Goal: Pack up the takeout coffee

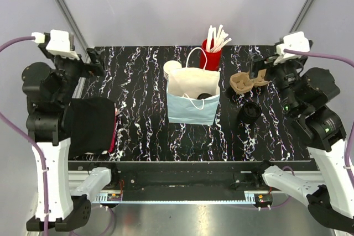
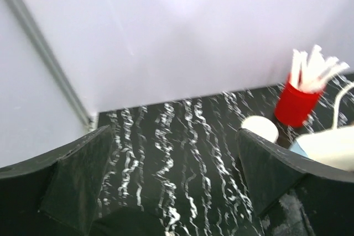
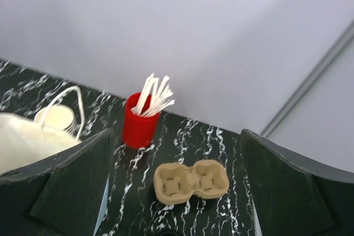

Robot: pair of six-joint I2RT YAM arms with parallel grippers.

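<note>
Of the takeout coffee I see only a round black lid (image 1: 203, 96), low inside the white and light blue paper bag (image 1: 192, 103) at mid-table; the cup under it is hidden. My left gripper (image 1: 94, 60) hangs open over the far left of the table, well apart from the bag. Its fingers (image 2: 77, 175) stand wide with only bare tabletop between them. My right gripper (image 1: 258, 68) is open at the far right, just behind a brown pulp cup carrier (image 3: 191, 181). Nothing sits between its fingers (image 3: 287, 186).
A red cup of white sticks (image 1: 212, 53) stands behind the bag, a stack of white-rimmed cups (image 1: 171, 69) at its back left. A stack of black lids (image 1: 250, 112) lies right of the bag. A black cloth (image 1: 91, 125) lies on the table at the left.
</note>
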